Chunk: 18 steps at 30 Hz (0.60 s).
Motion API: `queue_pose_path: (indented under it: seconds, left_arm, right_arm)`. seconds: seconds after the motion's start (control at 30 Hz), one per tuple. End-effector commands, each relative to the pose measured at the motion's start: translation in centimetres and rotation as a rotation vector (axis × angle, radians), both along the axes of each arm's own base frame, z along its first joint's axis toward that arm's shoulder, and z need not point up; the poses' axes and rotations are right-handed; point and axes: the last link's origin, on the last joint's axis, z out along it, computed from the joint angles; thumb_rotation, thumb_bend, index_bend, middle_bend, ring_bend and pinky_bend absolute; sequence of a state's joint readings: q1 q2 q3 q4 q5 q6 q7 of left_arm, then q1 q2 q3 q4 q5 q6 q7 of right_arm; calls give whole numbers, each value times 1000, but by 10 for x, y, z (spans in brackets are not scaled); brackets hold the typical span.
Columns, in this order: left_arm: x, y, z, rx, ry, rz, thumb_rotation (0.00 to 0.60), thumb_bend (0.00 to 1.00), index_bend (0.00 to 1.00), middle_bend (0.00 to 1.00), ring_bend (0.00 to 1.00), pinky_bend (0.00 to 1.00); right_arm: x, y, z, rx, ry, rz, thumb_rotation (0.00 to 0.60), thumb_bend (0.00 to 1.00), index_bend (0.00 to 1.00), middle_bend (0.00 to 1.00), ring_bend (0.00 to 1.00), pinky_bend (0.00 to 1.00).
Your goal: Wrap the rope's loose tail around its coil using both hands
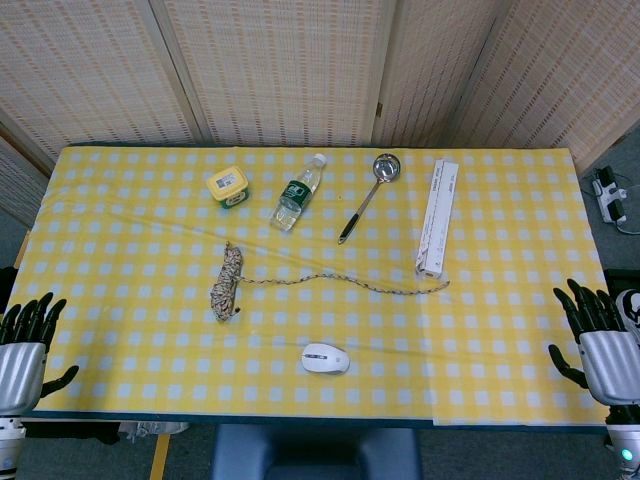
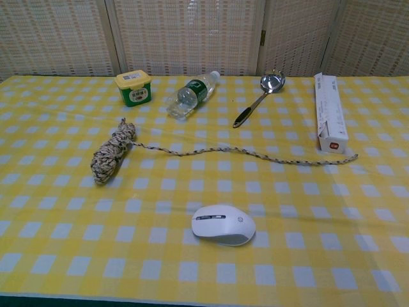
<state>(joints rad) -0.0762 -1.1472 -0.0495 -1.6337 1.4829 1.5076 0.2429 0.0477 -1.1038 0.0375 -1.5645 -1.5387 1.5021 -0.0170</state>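
Observation:
A speckled rope coil lies left of centre on the yellow checked tablecloth. Its loose tail runs rightward across the cloth and ends near a white box. My left hand hangs at the table's left front corner, fingers apart, holding nothing. At the right front corner my right hand is likewise spread and empty. Both hands are far from the rope. The chest view shows neither hand.
A white mouse sits in front of the rope. Behind it lie a green-yellow tub, a plastic bottle, a ladle and a long white box.

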Motion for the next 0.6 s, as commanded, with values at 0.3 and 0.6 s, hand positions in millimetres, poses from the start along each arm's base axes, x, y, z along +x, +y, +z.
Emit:
queue_pose_path:
  seconds: [0.3, 0.6]
  left_arm:
    - [10, 10, -2, -4, -15, -25, 600, 194, 86, 82, 73, 9]
    - [38, 37, -4, -55, -92, -140, 600, 194, 118, 110, 101, 12]
  right_arm:
    - [0, 4, 6, -26, -6, 0, 600, 388, 0, 0, 38, 0]
    - [-1, 9, 16, -57, -2, 8, 600, 389, 0, 0, 36, 0]
